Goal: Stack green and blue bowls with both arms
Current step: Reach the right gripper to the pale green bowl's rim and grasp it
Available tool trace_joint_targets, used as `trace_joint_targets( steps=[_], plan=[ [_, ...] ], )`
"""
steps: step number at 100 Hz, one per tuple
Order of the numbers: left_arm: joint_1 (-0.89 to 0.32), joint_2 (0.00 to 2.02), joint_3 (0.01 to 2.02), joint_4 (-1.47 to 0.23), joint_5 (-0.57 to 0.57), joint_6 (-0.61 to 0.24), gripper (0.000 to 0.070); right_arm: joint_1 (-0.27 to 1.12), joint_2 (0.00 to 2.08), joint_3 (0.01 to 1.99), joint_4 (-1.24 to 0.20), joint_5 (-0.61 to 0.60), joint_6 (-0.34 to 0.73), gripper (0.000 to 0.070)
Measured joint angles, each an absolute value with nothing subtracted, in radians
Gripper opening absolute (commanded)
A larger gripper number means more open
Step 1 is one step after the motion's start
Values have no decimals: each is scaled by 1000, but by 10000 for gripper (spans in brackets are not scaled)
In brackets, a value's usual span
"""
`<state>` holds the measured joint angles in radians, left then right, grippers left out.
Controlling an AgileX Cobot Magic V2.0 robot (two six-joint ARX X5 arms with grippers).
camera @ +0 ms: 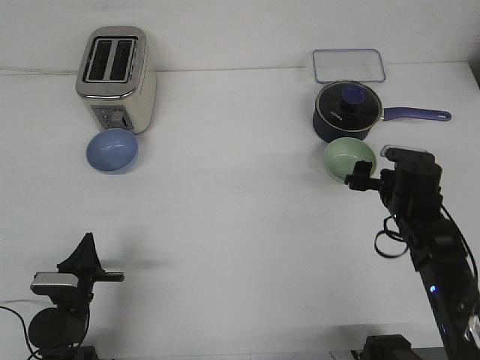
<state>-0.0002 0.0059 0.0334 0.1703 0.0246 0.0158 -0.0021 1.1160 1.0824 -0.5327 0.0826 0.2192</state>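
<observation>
The light blue bowl (112,150) sits upright on the white table just in front of the toaster, at the left. The pale green bowl (349,158) sits upright at the right, in front of the navy saucepan. My right gripper (358,175) is still well above the table, not yet at the green bowl's rim. Its two fingers stand apart, and the bowl still rests on the table. My left gripper (87,244) is low at the near left, far from the blue bowl. Its fingers come together to a point and hold nothing.
A silver and cream toaster (116,79) stands at the back left. A dark navy saucepan (349,112) with a glass lid has its handle pointing right. A clear lid or tray (349,66) lies behind it. The white table (240,225) spreads between the two arms.
</observation>
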Motion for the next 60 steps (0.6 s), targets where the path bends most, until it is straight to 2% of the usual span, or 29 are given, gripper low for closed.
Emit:
trace_joint_targets(
  steps=[34, 60],
  plan=[
    [0, 6, 33, 170, 25, 16, 15, -118, 1618, 1280, -542, 39, 167, 528],
    [0, 6, 33, 170, 25, 16, 15, -156, 1831, 1392, -536, -19, 160, 525]
  ],
)
